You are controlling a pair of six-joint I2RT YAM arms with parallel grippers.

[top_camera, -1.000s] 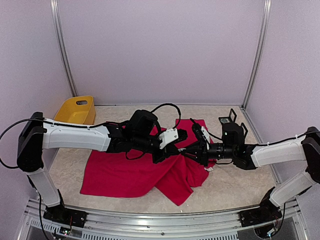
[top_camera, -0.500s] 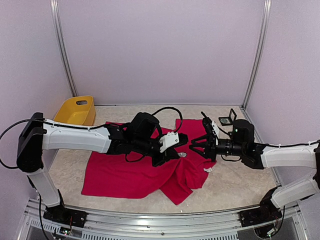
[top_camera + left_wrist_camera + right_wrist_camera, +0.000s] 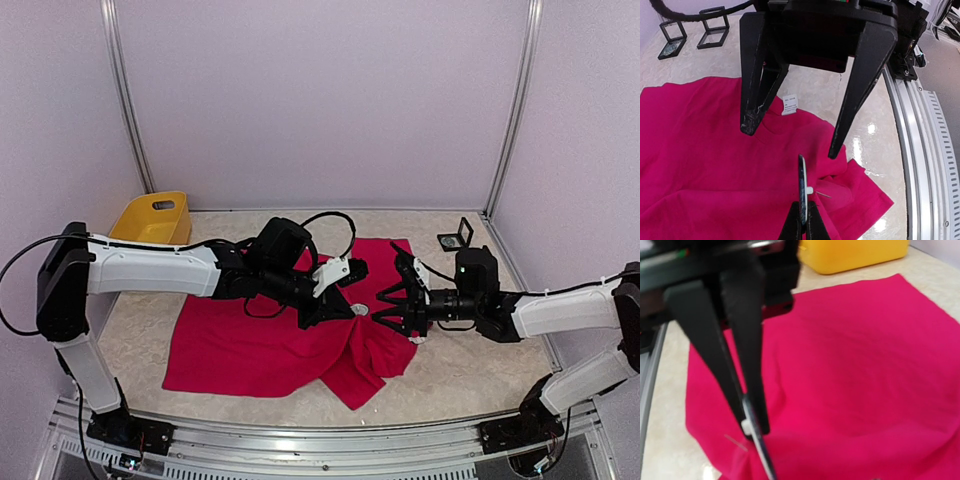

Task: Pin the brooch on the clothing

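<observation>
The clothing (image 3: pixel 250 350) is a crimson-pink T-shirt spread rumpled over the table, and it fills the left wrist view (image 3: pixel 700 150) and the right wrist view (image 3: pixel 865 365). My left gripper (image 3: pixel 347 307) (image 3: pixel 802 227) is shut on the brooch (image 3: pixel 358 309) (image 3: pixel 802 185), a thin disc held edge-on just above the fabric. Its white clasp and bare pin (image 3: pixel 824 195) point to the front. My right gripper (image 3: pixel 380 306) (image 3: pixel 790 141) faces it from the right, open, with nothing between its fingers (image 3: pixel 756 100). In the right wrist view I see the left fingers (image 3: pixel 747 370) and the brooch (image 3: pixel 759 445).
A yellow tub (image 3: pixel 155 220) (image 3: pixel 855 255) stands at the back left. Small black-framed stands (image 3: pixel 458 240) (image 3: pixel 714 32) sit at the back right. A white label (image 3: pixel 789 104) shows at the shirt's collar. The metal rail (image 3: pixel 320 445) (image 3: pixel 920 150) runs along the near edge.
My right gripper's jaws have spread apart and it has drawn back a little to the right of the brooch. The left gripper has kept its hold and shifted slightly.
</observation>
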